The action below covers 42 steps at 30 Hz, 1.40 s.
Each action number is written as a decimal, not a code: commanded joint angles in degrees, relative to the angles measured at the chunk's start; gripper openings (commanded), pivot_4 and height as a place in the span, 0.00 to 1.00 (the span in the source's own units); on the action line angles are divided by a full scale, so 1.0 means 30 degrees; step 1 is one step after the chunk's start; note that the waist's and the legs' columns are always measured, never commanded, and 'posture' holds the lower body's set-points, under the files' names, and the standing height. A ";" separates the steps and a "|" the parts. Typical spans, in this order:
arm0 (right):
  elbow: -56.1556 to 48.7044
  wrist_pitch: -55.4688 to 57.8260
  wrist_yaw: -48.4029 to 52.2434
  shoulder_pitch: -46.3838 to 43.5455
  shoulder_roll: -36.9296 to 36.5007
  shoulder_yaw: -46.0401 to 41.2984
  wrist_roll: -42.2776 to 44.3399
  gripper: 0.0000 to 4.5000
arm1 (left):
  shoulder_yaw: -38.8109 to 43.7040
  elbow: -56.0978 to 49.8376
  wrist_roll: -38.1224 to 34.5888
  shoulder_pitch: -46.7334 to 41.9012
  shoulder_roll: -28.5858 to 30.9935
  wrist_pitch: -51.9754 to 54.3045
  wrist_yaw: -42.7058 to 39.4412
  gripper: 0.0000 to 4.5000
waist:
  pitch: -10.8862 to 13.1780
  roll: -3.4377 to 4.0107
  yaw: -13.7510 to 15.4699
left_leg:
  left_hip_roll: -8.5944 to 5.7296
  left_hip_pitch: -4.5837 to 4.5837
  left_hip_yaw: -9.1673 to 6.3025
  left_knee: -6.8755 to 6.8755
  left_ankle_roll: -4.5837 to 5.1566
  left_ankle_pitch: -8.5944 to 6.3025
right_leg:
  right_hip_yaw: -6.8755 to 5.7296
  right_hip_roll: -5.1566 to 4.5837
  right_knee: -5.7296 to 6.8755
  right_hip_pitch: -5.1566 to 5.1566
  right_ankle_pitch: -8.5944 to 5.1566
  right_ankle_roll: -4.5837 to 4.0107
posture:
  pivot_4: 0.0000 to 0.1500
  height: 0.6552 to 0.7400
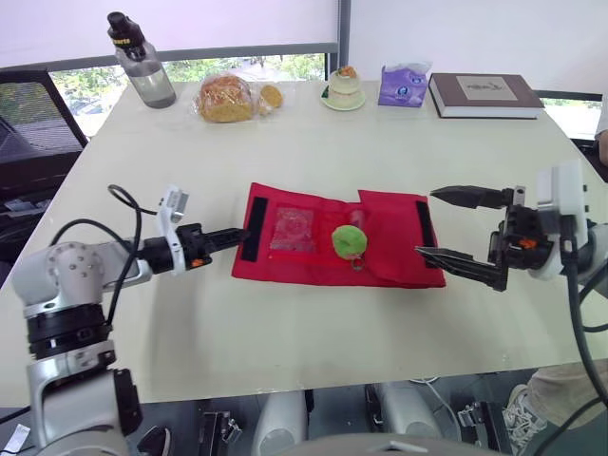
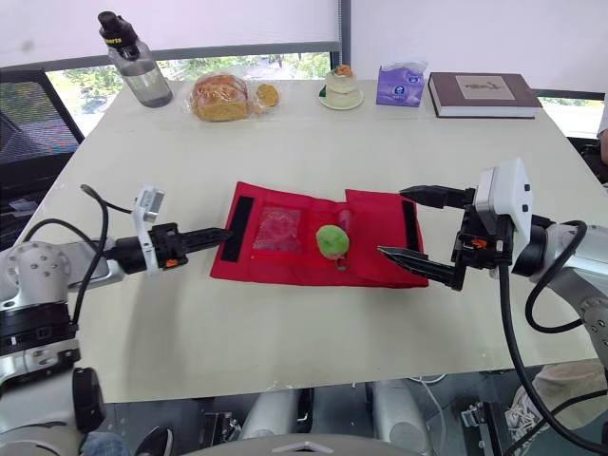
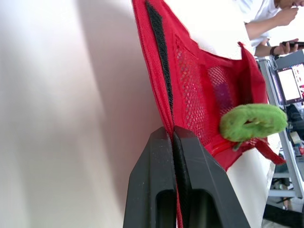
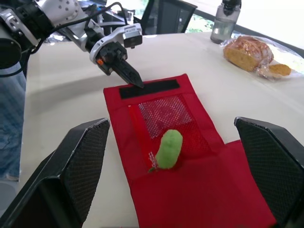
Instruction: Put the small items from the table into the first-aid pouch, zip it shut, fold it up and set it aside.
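Pouch spans between my arms; left end effector clamped on its left edge, right end effector spread wide at right edge.

a bright red first-aid pouch with two black strips and a red mesh pocket; a fuzzy lime-green item; a cream table; a purple tissue pack; a dark brown book with a beige label; golden-brown bread; a smoky-grey bottle capped black.
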 commanded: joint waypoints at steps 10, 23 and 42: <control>0.3731 -0.1641 0.0509 -0.2942 0.1857 0.3787 -0.3731 1.00 | -0.1599 0.1090 0.0515 0.0584 0.2985 -0.3429 -0.4483 0.01 | 0.0007 -0.0020 0.0034 | 0.0003 0.0000 0.0051 0.0001 0.0002 0.0001 | -0.0084 -0.0150 -0.0003 -0.0008 -0.0033 -0.0058 | 1.00 1.00; 1.5714 -1.0120 0.3712 -0.6463 0.5600 1.0357 -1.3020 0.02 | -0.3314 0.0499 0.0331 -0.2626 0.2911 -0.4487 -0.6538 0.00 | 0.0030 -0.0038 0.0045 | -0.0042 -0.0018 0.0063 -0.0010 0.0001 0.0000 | -0.0115 -0.0132 -0.0001 -0.0028 0.0003 0.0010 | 1.00 1.00; 1.8394 -1.0690 0.2299 -0.6886 0.8430 1.0805 -1.6228 0.02 | -0.7266 -0.0334 -0.0921 -0.9144 -0.4406 -0.4801 -0.6700 0.00 | 0.0007 -0.0077 -0.0379 | -0.0008 0.0028 -0.0010 0.0002 -0.0035 0.0023 | -0.0101 -0.0006 0.0047 0.0011 0.0014 0.0012 | 1.00 1.00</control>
